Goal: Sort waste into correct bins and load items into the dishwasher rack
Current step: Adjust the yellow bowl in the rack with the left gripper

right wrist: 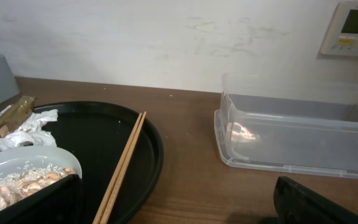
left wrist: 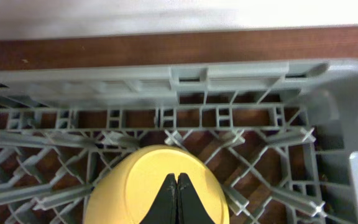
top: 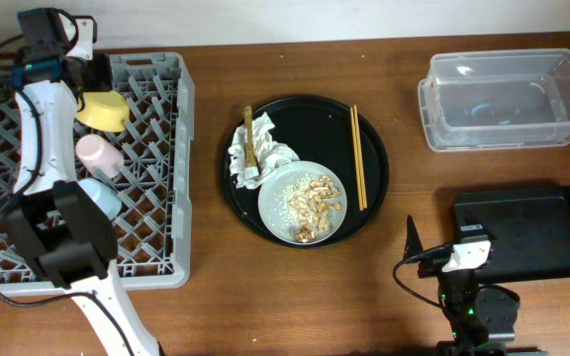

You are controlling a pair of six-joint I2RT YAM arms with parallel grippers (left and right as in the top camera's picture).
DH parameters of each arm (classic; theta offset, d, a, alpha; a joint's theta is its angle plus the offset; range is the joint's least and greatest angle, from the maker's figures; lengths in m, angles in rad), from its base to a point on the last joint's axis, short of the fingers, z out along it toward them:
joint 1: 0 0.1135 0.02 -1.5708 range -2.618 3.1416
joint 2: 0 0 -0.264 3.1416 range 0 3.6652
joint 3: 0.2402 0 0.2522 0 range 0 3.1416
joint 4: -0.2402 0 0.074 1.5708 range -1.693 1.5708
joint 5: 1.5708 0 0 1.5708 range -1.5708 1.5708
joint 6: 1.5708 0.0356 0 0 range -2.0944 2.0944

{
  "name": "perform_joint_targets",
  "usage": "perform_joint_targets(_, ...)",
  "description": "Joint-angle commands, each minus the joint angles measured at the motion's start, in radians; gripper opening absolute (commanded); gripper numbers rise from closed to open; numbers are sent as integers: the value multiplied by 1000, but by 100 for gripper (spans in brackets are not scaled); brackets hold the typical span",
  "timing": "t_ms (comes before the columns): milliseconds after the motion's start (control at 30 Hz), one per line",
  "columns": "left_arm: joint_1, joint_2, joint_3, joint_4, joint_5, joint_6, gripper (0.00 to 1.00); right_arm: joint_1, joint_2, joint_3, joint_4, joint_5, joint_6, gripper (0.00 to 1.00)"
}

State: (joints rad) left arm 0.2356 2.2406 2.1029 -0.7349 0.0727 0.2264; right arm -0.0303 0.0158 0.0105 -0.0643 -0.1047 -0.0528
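The left gripper's [left wrist: 177, 179] fingers are pressed together with nothing between them, tips just above the yellow bowl [left wrist: 135, 183]. The bowl sits at the far end of the dishwasher rack [left wrist: 229, 81], on the table's left. The right gripper's [right wrist: 176, 180] fingers are spread wide and empty, held well above the table at the near right, beside the black container [top: 542, 237].

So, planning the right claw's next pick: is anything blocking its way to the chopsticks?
Nothing visible does. The open right claw faces the chopsticks, lying uncovered on the round black tray; only tabletop and the tray's rim lie between.
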Motion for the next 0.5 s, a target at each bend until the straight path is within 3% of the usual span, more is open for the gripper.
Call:
perform_joint_targets(0,-4,51,-8,-15,-19,41,0,-3,-7,-5,-7,5,1,98)
perform_joint_targets(133,-3,52,-8,-47,-197,42,0,-3,-7,-5,-7,5,1,98)
perform_joint_targets(467,16,52,-8,-149,-169,53,0,-3,-7,-5,-7,5,1,98)
